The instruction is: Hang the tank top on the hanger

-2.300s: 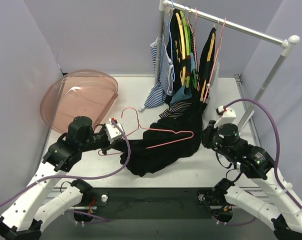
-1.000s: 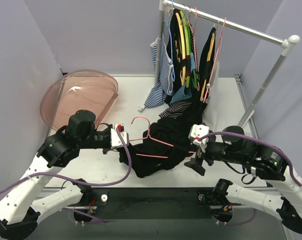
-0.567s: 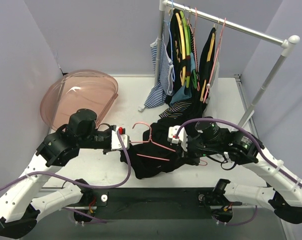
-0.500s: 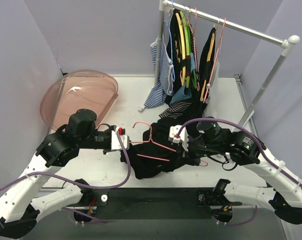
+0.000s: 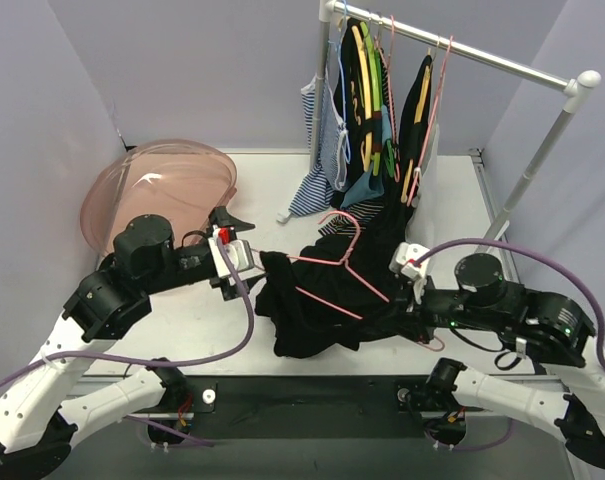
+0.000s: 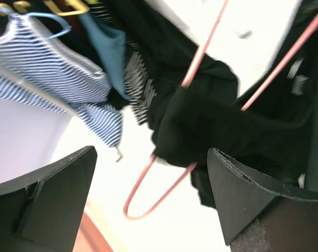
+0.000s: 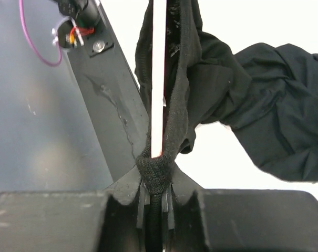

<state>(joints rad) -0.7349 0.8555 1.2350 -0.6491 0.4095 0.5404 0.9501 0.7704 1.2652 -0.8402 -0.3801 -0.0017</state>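
- Top (image 5: 304, 322): black heap on the table (image 5: 454, 200), at 6 o'clock from centre, between the two arms.
- Hanger (image 5: 368, 281): pink, tilted, lying across the top with its hook toward 12 o'clock. Black fabric is draped over its left part.
- Right gripper (image 5: 406, 300): at 3 o'clock of the top. Its jaws are pressed together, pinching the hanger wire along with a black strap.
- Left gripper (image 5: 247, 248): at 9 o'clock of the top, jaws spread wide, holding nothing.
- Rack (image 5: 502, 62): at 1 o'clock, with clothes hung on it.
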